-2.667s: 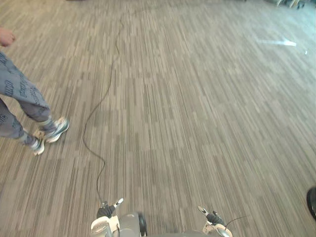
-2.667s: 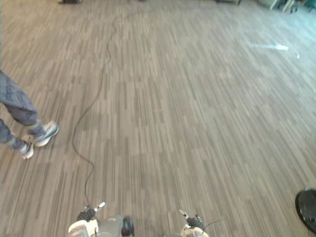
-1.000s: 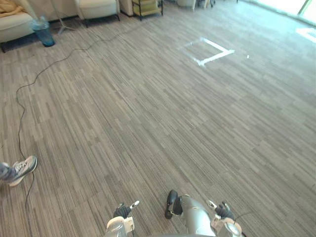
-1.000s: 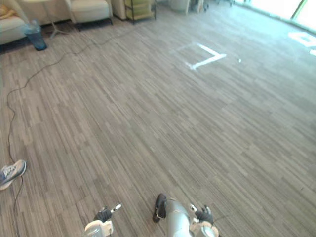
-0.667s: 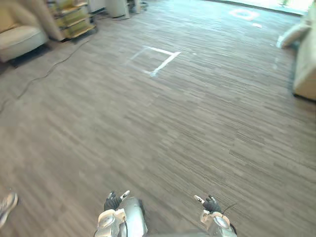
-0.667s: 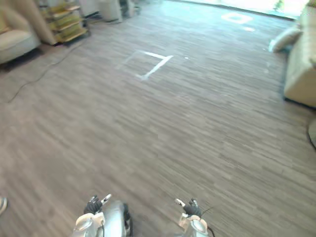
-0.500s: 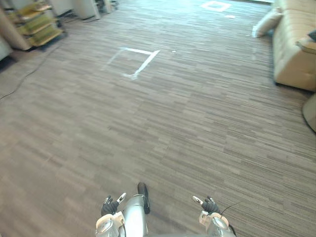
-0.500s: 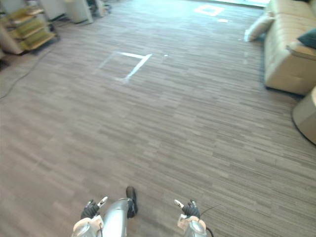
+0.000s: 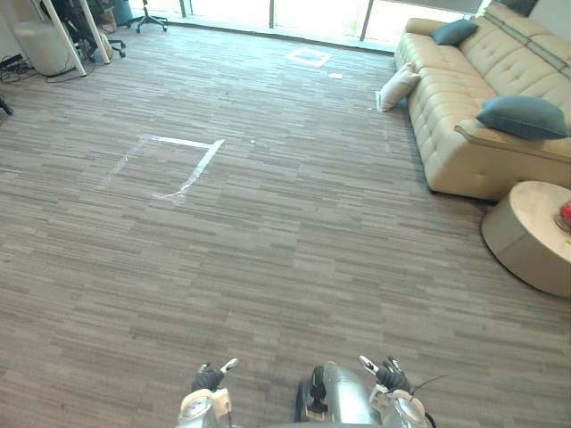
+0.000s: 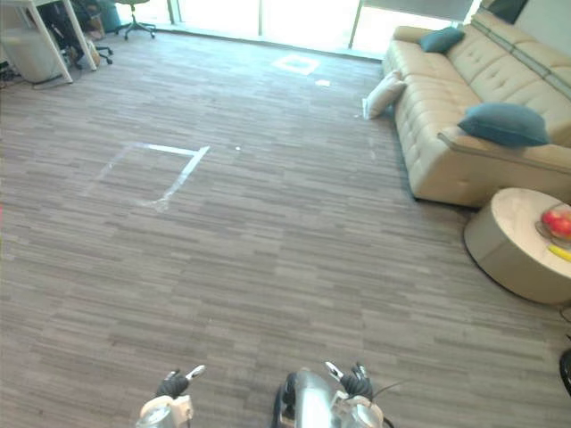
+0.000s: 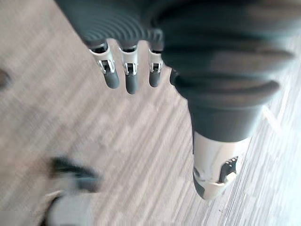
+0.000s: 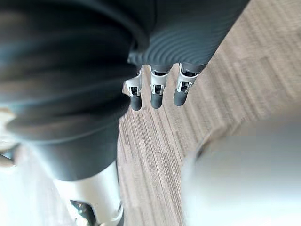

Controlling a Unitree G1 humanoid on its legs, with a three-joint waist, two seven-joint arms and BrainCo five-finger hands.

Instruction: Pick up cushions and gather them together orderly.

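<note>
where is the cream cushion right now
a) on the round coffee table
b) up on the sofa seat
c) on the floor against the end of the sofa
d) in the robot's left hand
c: the cream cushion stands on the floor, propped against the far end of the beige sofa.

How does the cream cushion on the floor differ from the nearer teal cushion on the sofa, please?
The cream cushion is pale like the sofa; the nearer teal cushion is dark blue-green. The cream cushion stands tilted on the floor, propped against the sofa; the nearer teal cushion lies flat on the sofa's near end. Both look plump.
</note>
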